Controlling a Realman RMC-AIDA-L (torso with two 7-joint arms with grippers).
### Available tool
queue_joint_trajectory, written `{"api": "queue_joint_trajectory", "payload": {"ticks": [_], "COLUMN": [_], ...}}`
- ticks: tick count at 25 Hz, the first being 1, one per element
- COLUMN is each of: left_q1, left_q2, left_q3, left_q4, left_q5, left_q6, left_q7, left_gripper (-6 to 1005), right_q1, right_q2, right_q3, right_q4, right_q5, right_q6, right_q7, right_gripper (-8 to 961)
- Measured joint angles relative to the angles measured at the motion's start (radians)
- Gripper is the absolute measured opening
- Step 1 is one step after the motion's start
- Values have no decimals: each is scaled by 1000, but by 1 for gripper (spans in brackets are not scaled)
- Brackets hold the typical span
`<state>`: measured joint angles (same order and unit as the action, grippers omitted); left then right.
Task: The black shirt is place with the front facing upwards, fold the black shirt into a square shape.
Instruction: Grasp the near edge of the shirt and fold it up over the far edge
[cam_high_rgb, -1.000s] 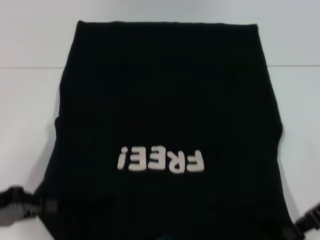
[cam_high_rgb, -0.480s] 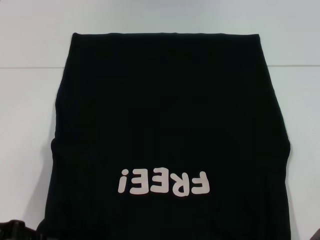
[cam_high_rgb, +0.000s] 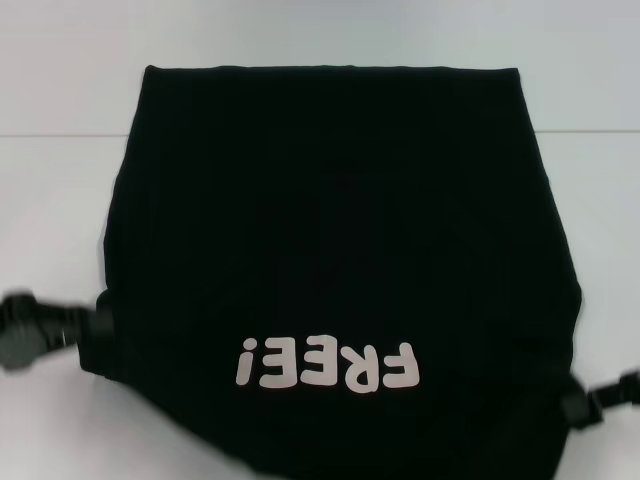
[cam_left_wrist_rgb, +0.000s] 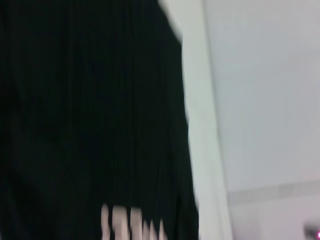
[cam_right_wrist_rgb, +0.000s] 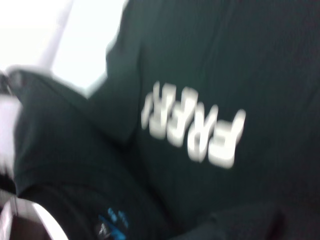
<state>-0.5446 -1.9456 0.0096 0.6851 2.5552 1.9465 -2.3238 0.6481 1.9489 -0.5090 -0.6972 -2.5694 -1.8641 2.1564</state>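
Left gripper (cam_high_rgb: 90, 328) sits at about 8 o'clock of the black shirt (cam_high_rgb: 340, 230), pressed against its near edge; right gripper (cam_high_rgb: 578, 408) sits at about 4 o'clock. Each looks clamped on the cloth, since the near shoulder end hangs up between them while the far part lies flat on the white table (cam_high_rgb: 60, 200). Holding both corners keeps the fold line straight. FREE! print (cam_high_rgb: 325, 366) faces up; the blue neck label (cam_right_wrist_rgb: 112, 222) shows only to the right wrist
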Motion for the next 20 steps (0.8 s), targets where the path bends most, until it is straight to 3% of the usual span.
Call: {"api": "queue_joint_trajectory", "payload": {"ticks": [4,8,11,15,20], "left_q1": [0,5,1,-34,-81], "left_q2": [11,-1,-15,-38,-72], "left_q3": [-84,-89,-87,-85,-85], "left_q4": [-78,-140,-195,-260,-286], "left_q5": [-98,-216,-297,-340,-381], "left_q6": [-164,-291,-393,-539,-627], "left_q7": [8,62,136,254,377], "left_gripper": [16,16,16,16,17], "right_q1": [-12,-43,-65,-79,-67], "right_q2": [-27,-36,-19,30,87], "right_q3": [173,216,219,219,213], "right_q4": [31,84,127,183,195], "right_q5": [92,236,354,492,560], "right_q6": [48,153,268,428,561], "right_q7": [4,-1,-33,-130,-234], "right_gripper": [50,50,50,50,50]}}
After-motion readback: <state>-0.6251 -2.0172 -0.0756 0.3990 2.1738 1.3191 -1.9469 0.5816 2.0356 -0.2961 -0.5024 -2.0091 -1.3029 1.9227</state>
